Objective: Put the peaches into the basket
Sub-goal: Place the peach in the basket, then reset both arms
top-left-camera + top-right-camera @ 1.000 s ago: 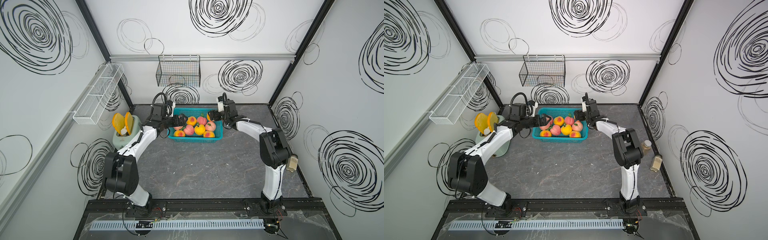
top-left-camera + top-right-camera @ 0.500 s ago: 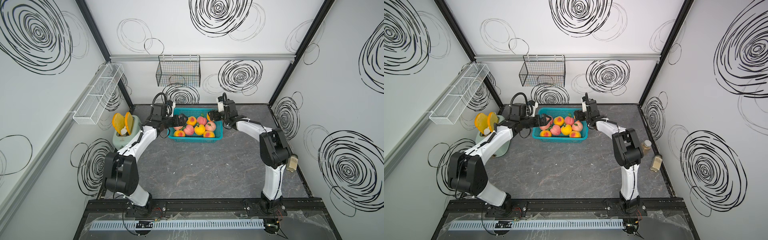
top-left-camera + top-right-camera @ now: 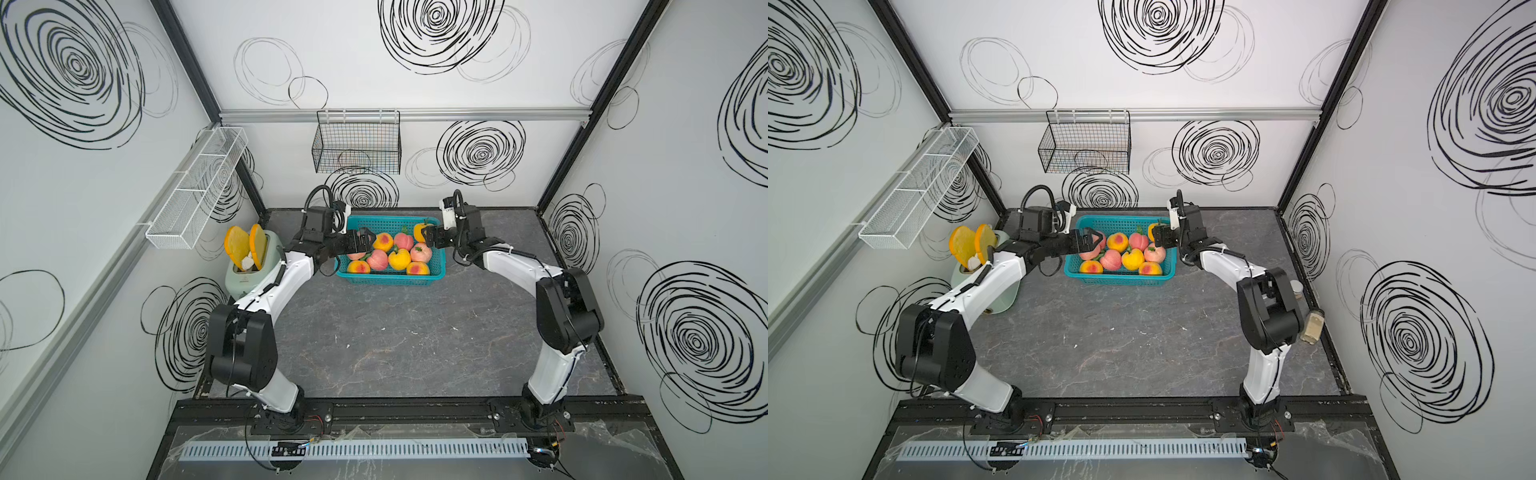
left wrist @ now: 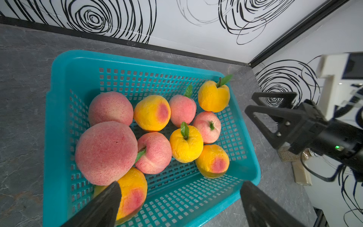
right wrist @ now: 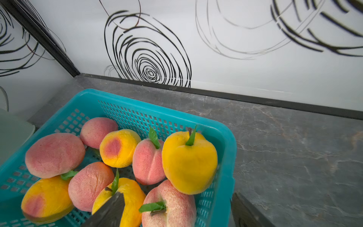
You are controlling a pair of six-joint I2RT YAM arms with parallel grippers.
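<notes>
Bright, even light all over, hardly any shadows; walls (image 3: 83,208) bow at the edges, and the close-up fingers (image 4: 102,206) look blurry.

Ten pink and yellow-orange peaches (image 3: 399,258), several leafed, lie bunched inside the upright turquoise lattice basket (image 3: 390,281), which stands near the back wall (image 3: 415,183).

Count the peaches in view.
10 peaches, all in the basket: five pink, five yellow-orange. The big pink one rests atop another; more could hide underneath.

Ten peaches (image 4: 154,153), one basket (image 4: 59,78); toast slices (image 3: 236,245) — two
</notes>
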